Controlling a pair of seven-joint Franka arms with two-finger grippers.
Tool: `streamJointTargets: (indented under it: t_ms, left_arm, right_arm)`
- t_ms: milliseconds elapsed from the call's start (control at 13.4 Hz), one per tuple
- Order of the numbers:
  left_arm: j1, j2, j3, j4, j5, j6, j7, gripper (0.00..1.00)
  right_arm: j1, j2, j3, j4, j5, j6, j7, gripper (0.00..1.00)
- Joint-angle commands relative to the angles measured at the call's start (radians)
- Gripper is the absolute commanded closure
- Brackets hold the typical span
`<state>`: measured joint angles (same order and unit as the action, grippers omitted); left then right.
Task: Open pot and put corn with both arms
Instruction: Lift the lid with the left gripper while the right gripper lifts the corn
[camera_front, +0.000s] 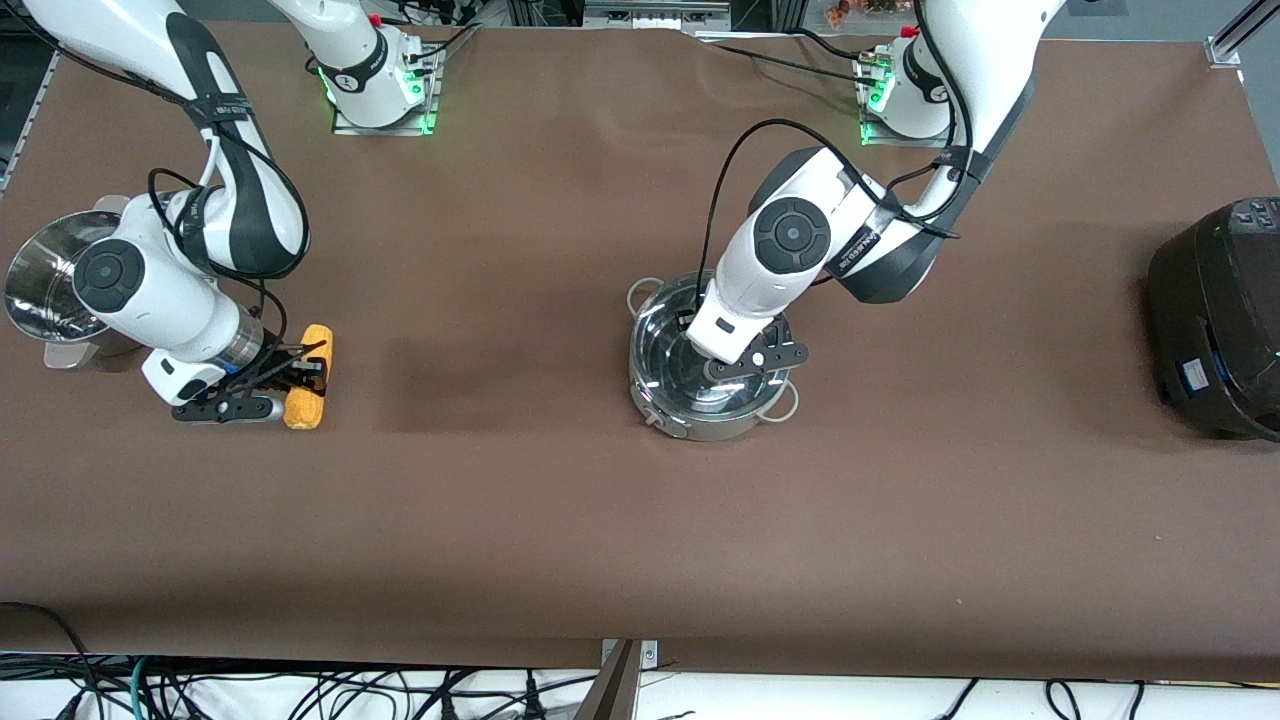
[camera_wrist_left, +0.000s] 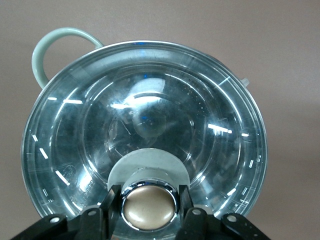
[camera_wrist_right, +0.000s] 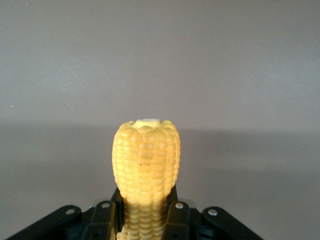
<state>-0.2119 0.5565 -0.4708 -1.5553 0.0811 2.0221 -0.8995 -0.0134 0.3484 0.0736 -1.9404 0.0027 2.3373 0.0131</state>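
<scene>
While the left tool (camera_wrist_left: 150, 207) pinches the tan knob (camera_wrist_left: 150, 209) of the glass lid (camera_wrist_left: 150, 115) between its two black fingers (camera_wrist_left: 111, 210), the lid sits on the stainless-steel pot (camera_front: 708, 358) near the middle of the worktop (camera_front: 640, 520), and the left arm reaches down to it from its base at the top of the front view. One pale loop handle (camera_wrist_left: 45, 50) of the pot shows past the lid's rim in the left wrist view. At the right arm's end of the worktop, the right tool (camera_wrist_right: 145, 220) is pressed onto the corn cob (camera_front: 308, 376), one finger on each side of its lower part, and the cob is held up above the brown surface. Just beside the right arm, farther from the front camera than the corn, stands a shiny steel steamer basket (camera_front: 45, 285). A big black cooker (camera_front: 1220, 320) sits at the left arm's end, well apart from the pot. The worktop is covered in plain brown cloth; black cables (camera_front: 300, 690) run along its lower edge over a white floor.
</scene>
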Motion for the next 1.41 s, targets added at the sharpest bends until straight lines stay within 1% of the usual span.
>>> streamJointTargets:
  t_ms: [0, 297, 372, 520, 595, 743, 892, 1115, 1338]
  left_arm:
    - [0.011, -0.069, 0.009, 0.007, 0.045, -0.100, -0.006, 1.00]
    - [0.049, -0.144, 0.000, 0.009, 0.028, -0.190, 0.022, 1.00]
    - [0.054, -0.159, 0.001, 0.009, -0.003, -0.200, 0.033, 1.00]
    - [0.075, -0.181, 0.001, 0.004, -0.014, -0.213, 0.053, 1.00]
    - [0.092, -0.194, 0.001, -0.003, -0.014, -0.223, 0.107, 1.00]
    - [0.141, -0.222, 0.008, -0.023, -0.015, -0.229, 0.204, 1.00]
    - [0.187, -0.245, 0.018, -0.054, -0.014, -0.229, 0.299, 1.00]
    - [0.242, -0.263, 0.061, -0.084, -0.014, -0.229, 0.472, 1.00]
    - [0.281, -0.265, 0.127, -0.115, -0.014, -0.212, 0.678, 1.00]
  right_arm:
    - [-0.005, -0.013, 0.006, 0.070, 0.008, -0.110, -0.018, 1.00]
    - [-0.003, -0.020, 0.009, 0.123, 0.008, -0.193, -0.008, 1.00]
    - [-0.003, -0.028, 0.012, 0.135, 0.010, -0.216, -0.007, 1.00]
    - [-0.003, -0.048, 0.046, 0.155, 0.017, -0.265, 0.020, 1.00]
    - [-0.003, -0.057, 0.069, 0.159, 0.022, -0.282, 0.089, 1.00]
    - [-0.003, -0.072, 0.167, 0.185, 0.019, -0.291, 0.258, 1.00]
    - [0.007, -0.069, 0.231, 0.213, 0.007, -0.308, 0.387, 1.00]
    - [0.096, -0.062, 0.239, 0.245, 0.002, -0.306, 0.511, 1.00]
    - [0.237, -0.031, 0.239, 0.296, -0.038, -0.306, 0.706, 1.00]
